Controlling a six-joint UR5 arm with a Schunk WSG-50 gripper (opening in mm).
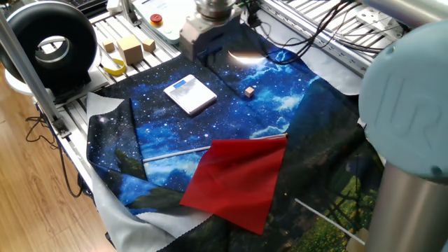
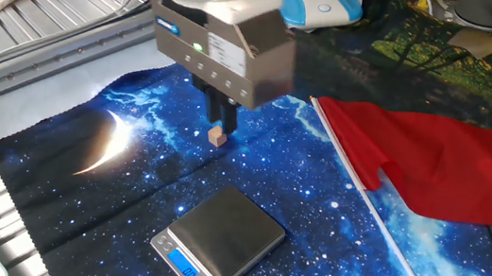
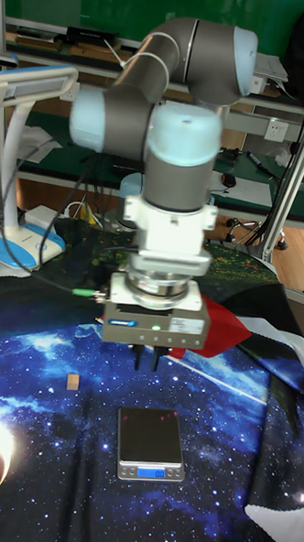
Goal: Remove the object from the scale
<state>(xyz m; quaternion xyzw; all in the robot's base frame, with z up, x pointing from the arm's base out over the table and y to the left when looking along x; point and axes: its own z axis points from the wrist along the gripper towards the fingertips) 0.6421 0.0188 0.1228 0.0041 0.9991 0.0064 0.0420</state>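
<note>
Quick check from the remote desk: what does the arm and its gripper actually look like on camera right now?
The arm has grey tube links with pale blue joint caps and a silver wrist flange. The gripper has a boxy grey-silver body carrying a blue label strip and a small green light, with two short dark fingers below.

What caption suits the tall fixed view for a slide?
Gripper raised above the empty scale, wooden cube lying apart on the starry cloth.

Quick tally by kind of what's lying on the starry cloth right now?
Scale: 1
Small wooden cube: 1
Red cloth: 1
Total: 3
</note>
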